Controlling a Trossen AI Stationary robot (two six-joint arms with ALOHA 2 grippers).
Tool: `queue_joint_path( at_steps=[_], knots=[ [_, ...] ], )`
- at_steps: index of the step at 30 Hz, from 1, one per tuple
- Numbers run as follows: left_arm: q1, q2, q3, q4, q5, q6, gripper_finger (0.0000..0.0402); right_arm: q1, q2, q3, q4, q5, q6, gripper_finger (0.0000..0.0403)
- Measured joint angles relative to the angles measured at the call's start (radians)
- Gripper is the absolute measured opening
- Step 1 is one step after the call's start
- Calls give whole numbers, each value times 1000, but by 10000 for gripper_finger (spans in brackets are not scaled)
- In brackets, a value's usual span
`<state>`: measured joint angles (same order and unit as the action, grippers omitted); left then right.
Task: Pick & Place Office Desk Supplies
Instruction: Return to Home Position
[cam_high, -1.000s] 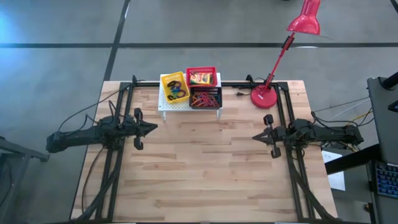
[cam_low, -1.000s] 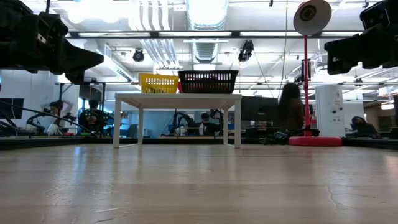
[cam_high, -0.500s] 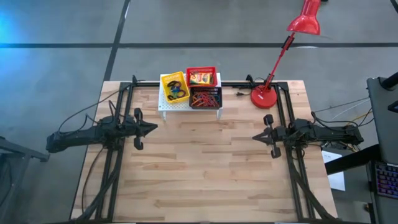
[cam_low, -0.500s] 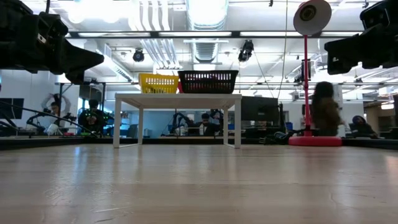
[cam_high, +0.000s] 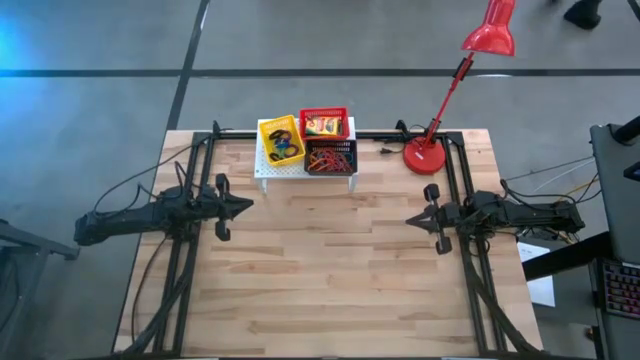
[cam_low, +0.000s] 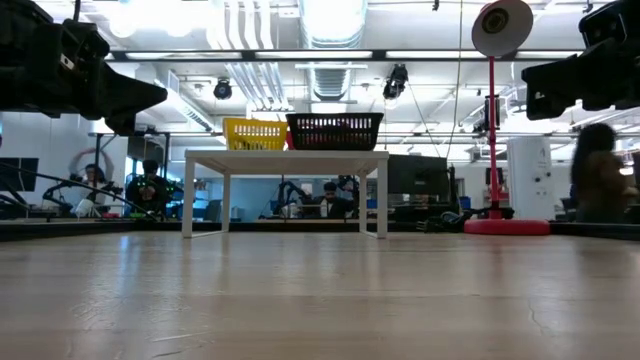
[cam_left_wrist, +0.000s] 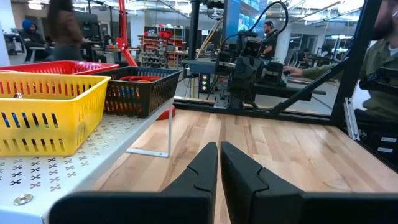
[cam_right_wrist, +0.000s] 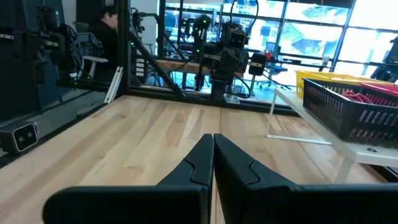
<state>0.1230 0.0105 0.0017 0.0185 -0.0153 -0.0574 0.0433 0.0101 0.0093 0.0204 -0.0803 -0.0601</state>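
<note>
Elastic loops (cam_high: 328, 160) in black basket (cam_low: 334, 131) | left gripper (cam_high: 249, 206), right gripper (cam_high: 409, 221) closed (aloft)

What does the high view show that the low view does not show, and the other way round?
Only the high view shows inside the baskets: rubber bands in the black basket, a crayon box in the red basket. Only the low view shows the full length of the legs of the white shelf and a person in the room behind. Both show the yellow basket, the black basket, the shelf, the red lamp, and the left gripper and right gripper above the table.
</note>
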Motion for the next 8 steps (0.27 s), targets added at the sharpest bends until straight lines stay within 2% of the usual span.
queue_joint_path(
  at_steps=[8],
  knots=[
    [0, 0, 0, 0, 0, 0, 26, 0, 0, 0, 0, 0, -2, 9]
  ],
)
